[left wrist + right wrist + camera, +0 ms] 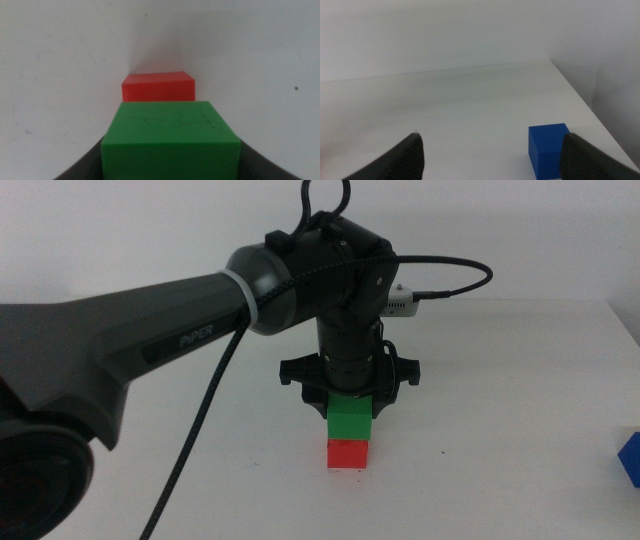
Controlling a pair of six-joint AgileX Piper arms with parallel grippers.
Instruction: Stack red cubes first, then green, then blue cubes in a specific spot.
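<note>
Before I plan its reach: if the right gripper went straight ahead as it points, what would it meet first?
Probably the blue cube, sitting just inside one of its spread fingers. Beyond it only bare table shows; depth is unclear.

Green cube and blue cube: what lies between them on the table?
Only bare white tabletop separates the green cube from the blue cube, per the middle view.

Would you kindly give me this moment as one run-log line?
left gripper: shut on green cube, holding it just above red cube | right gripper: open, waiting near blue cube | blue not stacked
</note>
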